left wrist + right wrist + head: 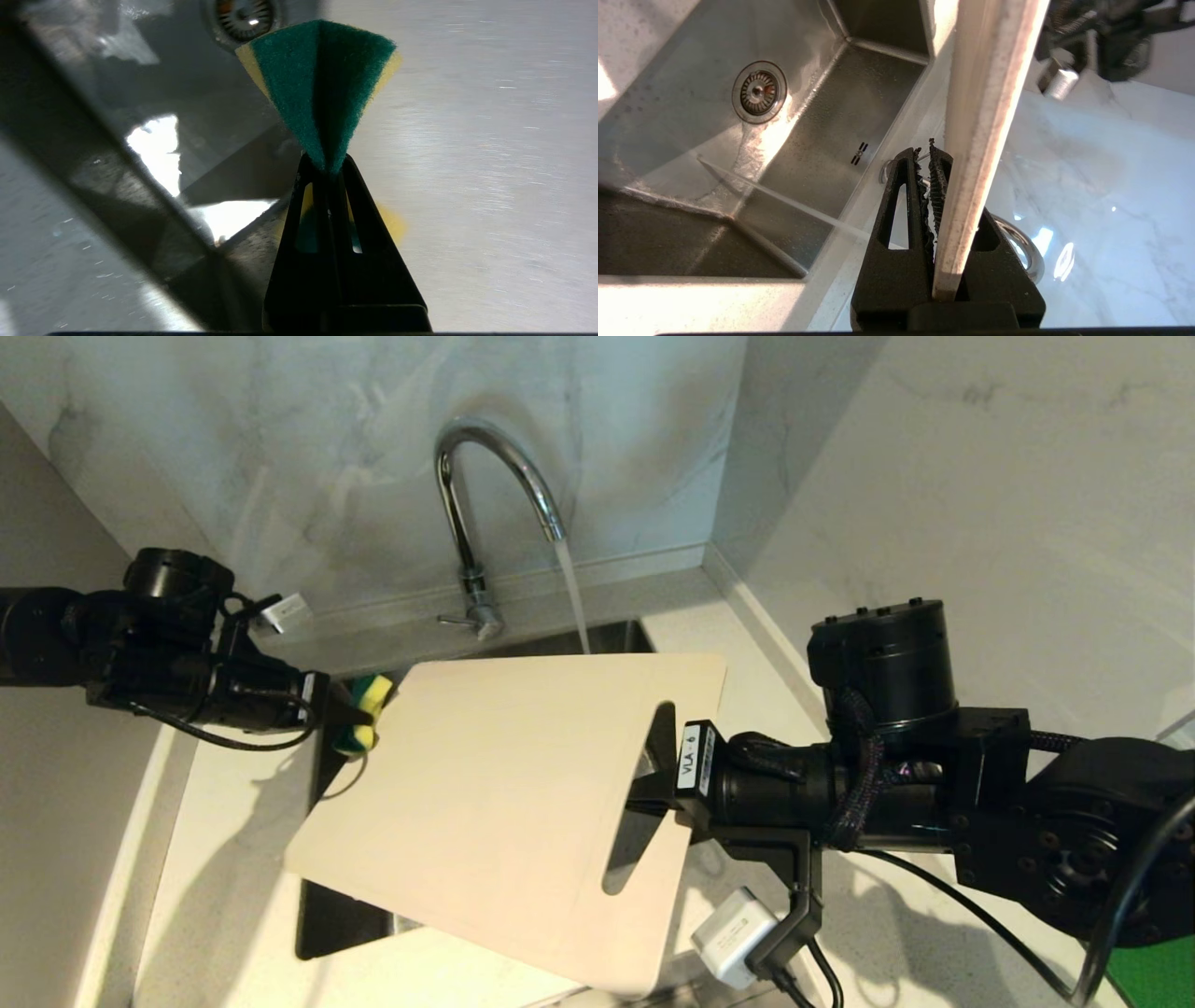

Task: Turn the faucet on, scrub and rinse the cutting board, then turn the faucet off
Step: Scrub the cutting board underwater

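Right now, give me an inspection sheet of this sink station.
Surface: pale stone countertop around a steel sink; drain uncovered.
Job's things: faucet running, stream dropping behind the far edge of the cutting board, which is held tilted over the sink.
Clutter: green mat corner at the robot's right.
Grippers: left tool shut on a yellow-green sponge at the board's left edge; right tool shut on the board by its handle slot.
Cables: black leads trail along both arms, clear of the water.
Surroundings: marble-look walls.
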You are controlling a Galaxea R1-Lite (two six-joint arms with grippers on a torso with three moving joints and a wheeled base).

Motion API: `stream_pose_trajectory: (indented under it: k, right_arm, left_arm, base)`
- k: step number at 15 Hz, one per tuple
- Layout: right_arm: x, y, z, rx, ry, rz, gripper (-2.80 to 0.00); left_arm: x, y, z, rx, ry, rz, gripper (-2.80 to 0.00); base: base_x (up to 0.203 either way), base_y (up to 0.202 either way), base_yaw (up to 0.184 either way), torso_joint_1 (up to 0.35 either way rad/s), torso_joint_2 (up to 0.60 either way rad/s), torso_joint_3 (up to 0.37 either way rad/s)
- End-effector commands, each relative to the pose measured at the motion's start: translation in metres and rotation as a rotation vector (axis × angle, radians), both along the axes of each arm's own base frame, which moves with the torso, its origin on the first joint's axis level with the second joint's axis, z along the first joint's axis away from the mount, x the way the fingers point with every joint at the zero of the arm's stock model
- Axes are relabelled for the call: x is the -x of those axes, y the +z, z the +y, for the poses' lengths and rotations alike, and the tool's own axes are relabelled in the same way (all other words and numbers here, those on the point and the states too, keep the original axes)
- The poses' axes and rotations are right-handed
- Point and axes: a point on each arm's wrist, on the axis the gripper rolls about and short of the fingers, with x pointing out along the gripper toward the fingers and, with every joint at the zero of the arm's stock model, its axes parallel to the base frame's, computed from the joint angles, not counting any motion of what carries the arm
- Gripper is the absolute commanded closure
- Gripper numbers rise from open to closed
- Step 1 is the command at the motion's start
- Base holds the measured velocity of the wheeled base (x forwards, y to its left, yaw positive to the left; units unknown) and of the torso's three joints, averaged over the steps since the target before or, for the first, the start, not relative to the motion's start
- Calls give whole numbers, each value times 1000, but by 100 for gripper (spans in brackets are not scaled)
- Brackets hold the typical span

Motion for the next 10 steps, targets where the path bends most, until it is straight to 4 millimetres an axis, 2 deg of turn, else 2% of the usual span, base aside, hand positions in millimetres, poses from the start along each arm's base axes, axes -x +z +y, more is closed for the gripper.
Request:
stream_pose_trajectory:
  k: [1, 4, 7, 8, 10]
  right_arm:
    - [1, -2, 0, 9, 8, -6, 0]
    - [1, -2, 0, 9, 8, -6, 0]
    - [5, -1, -3, 8, 8, -9, 0]
    - [8, -1, -5, 8, 9, -9, 0]
    - [13, -1, -8, 9, 11, -13, 0]
  left_arm:
    - [15, 19, -20, 14, -65, -49, 0]
    - [37, 42, -50, 16, -153, -89, 0]
    - [45, 68, -64, 6, -200, -59, 0]
    - [44, 72, -70, -5, -214, -41, 0]
    - [35, 66, -81, -59, -219, -4, 0]
  base:
    - [0, 0, 0, 0, 0, 0]
    - [0, 0, 0, 0, 0, 0]
    - [0, 0, 0, 0, 0, 0]
    - [0, 0, 0, 0, 0, 0]
    - [0, 0, 0, 0, 0, 0]
